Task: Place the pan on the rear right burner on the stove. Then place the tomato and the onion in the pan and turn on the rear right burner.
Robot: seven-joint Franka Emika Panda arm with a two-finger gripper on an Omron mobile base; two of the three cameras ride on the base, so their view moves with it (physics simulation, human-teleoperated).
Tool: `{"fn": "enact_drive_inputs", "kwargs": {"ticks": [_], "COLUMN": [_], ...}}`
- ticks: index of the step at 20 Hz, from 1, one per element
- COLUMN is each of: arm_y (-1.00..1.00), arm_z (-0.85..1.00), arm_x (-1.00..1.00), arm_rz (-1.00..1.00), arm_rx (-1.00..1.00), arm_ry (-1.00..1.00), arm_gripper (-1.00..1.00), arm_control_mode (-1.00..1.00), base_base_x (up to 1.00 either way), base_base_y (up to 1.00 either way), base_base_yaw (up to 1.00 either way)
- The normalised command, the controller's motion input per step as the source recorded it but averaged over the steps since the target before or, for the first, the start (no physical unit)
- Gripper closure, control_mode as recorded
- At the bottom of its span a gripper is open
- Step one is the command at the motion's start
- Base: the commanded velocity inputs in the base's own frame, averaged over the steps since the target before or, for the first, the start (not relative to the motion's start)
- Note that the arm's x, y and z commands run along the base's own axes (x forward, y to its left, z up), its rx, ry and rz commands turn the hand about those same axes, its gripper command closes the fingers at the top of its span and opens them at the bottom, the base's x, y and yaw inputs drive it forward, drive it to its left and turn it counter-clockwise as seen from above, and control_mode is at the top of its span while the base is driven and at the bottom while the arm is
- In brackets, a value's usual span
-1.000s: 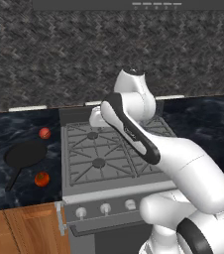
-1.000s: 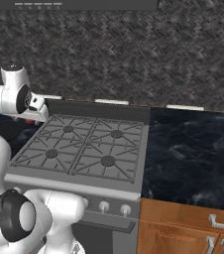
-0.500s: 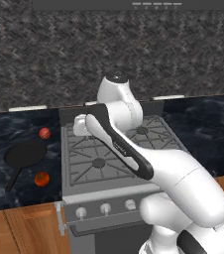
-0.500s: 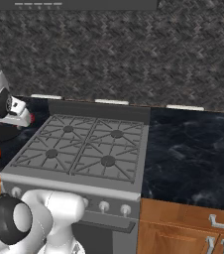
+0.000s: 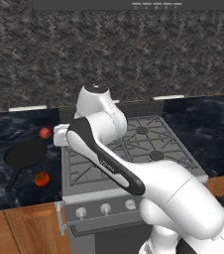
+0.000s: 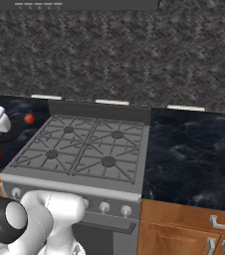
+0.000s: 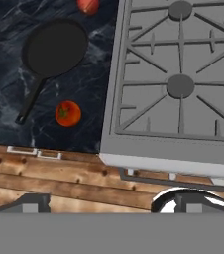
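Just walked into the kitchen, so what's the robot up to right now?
Nothing is held yet. The pincer hangs open above the counter edge left of the stove. The pan lies empty on the dark counter, with the tomato near its handle and the onion beyond it. The rear right burner is bare.

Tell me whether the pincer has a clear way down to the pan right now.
Probably yes. The pan lies bare on the counter left of the stove, tomato and onion apart from it; the pincer is open.
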Motion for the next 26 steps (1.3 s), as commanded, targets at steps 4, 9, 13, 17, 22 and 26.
{"fn": "enact_drive_inputs", "kwargs": {"ticks": [4, 9, 13, 17, 22, 26], "arm_y": [0.38, 0.32, 0.32, 0.38, 0.37, 0.35], "arm_z": [-0.02, -0.04, -0.13, -0.17, -0.16, -0.16], "arm_x": [-0.09, 0.00, 0.00, 0.00, 0.00, 0.00], "arm_rz": [0.00, 0.00, 0.00, 0.00, 0.00, 0.00], "arm_rx": [0.00, 0.00, 0.00, 0.00, 0.00, 0.00], "arm_ry": [0.00, 0.00, 0.00, 0.00, 0.00, 0.00], "arm_gripper": [-1.00, -1.00, -1.00, -1.00, -1.00, -1.00], "arm_control_mode": [-1.00, -1.00, -1.00, -1.00, -1.00, -1.00], "base_base_x": [0.00, 0.00, 0.00, 0.00, 0.00, 0.00], "base_base_y": [0.00, 0.00, 0.00, 0.00, 0.00, 0.00], "base_base_yaw": [0.00, 0.00, 0.00, 0.00, 0.00, 0.00]}}
